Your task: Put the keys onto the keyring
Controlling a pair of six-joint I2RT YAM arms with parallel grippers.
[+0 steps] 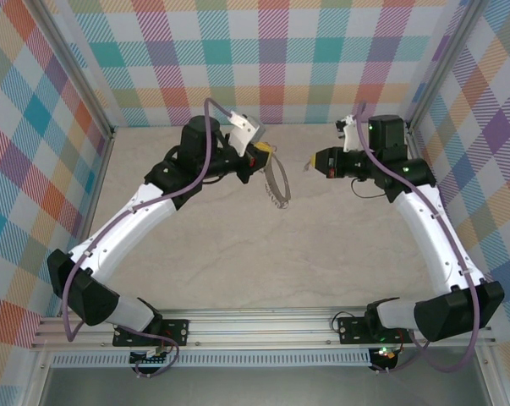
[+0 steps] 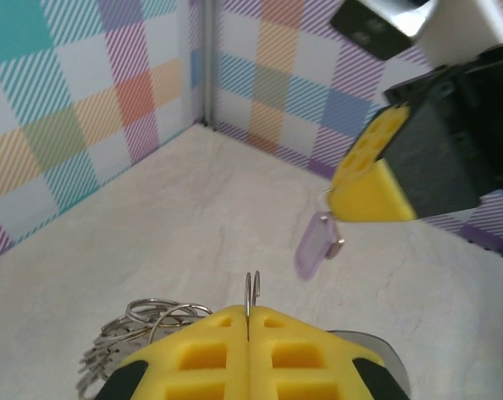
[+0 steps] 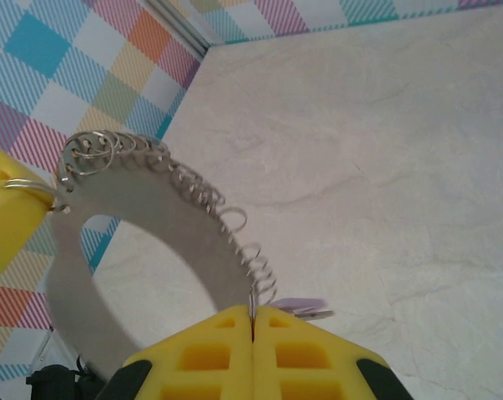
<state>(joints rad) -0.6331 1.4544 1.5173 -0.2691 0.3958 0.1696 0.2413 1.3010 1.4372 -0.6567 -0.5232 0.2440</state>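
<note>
The keyring (image 1: 277, 183) is a grey loop edged with small wire rings, hanging from my left gripper (image 1: 261, 157) above the table. In the left wrist view the left gripper (image 2: 249, 315) is shut on one thin ring of the keyring (image 2: 143, 323). The key (image 2: 314, 244), with its pale lilac head, dangles from the right gripper's yellow fingertip (image 2: 369, 179). My right gripper (image 1: 316, 161) faces the left one across a short gap. In the right wrist view the right gripper (image 3: 253, 312) is shut on the key (image 3: 303, 307), close to the keyring's (image 3: 155, 218) lower edge.
Both grippers hover over the far middle of the pale marbled table (image 1: 263, 254). Checked walls (image 1: 263, 51) close the back and both sides.
</note>
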